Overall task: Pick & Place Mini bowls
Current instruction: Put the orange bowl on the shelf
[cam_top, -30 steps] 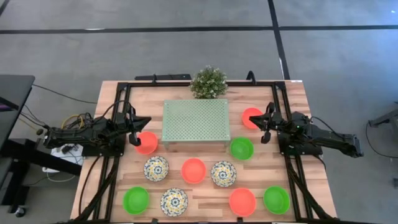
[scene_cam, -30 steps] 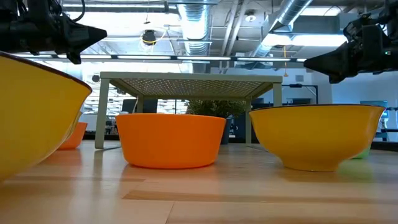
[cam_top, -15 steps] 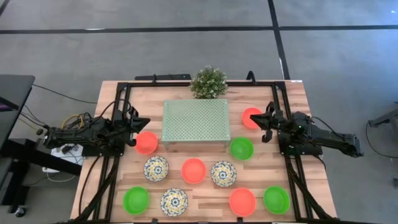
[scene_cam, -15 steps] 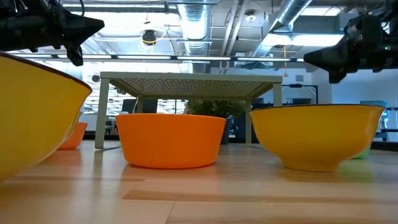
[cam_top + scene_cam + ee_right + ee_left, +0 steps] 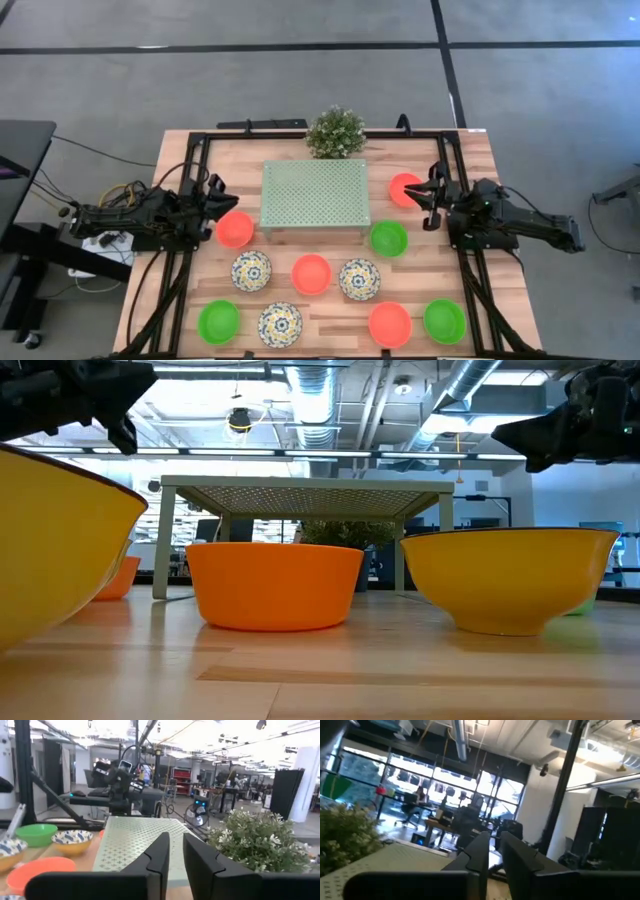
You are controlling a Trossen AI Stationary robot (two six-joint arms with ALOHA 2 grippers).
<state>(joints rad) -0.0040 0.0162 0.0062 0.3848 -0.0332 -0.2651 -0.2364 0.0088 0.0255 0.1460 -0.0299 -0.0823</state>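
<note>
Across the tabletop (image 5: pixel 330 320) lie ten mini bowls (image 5: pixel 311 274): four orange-red, three green, three patterned. One orange-red bowl (image 5: pixel 404 188) sits partly hidden under the right gripper (image 5: pixel 427 197). Left gripper (image 5: pixel 214 199) hovers beside another; both jaws slightly parted, empty.

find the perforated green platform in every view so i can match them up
High: platform at table centre, between both arms.
Low: raised on legs behind the orange bowl.
Left wrist: pale top at the lower left.
Right wrist: centre, ahead of the fingers.
Shared landmark: plant beside it.
</note>
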